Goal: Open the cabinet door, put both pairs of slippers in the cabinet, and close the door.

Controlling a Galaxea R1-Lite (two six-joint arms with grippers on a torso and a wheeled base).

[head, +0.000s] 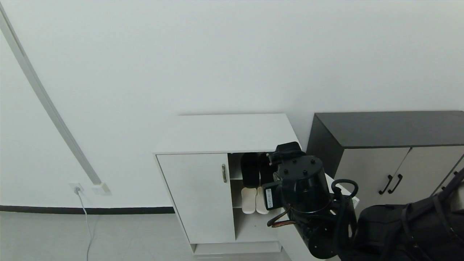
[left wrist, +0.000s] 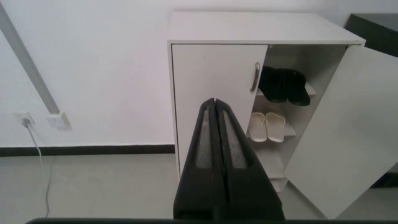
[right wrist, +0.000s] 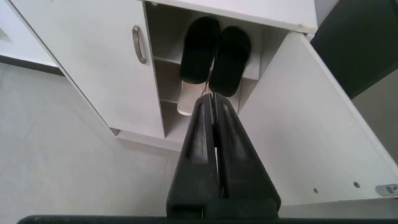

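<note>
Two pairs of slippers sit inside the cabinet.

Head view: the cabinet's left door is shut, with its handle at the inner edge, and the right half stands open. The black slippers are on the upper shelf. The pale slippers are on the shelf directly below, both pairs side by side with one end toward me. My right arm hangs in front of the open half and covers its right edge. A dark cabinet stands just beside the white one, on the R. A wall socket w/ a cable is low on the wall, well apart to the L.

L wrist view: the left gripper has its fingers pressed flat together, no gap. It holds nothing and touches nothing, out in front of the shut door and apart from it. The right door is swung out toward me. I see the black pair on the upper shelf near its front edge and the pale pair on the shelf under it.

R wrist view: the right gripper also has its fingers closed tight against each other and is empty. Its tip lines up w/ the open compartment, just short of the shelf fronts. I can't tell if it touches anything. The open door runs alongside it.
</note>
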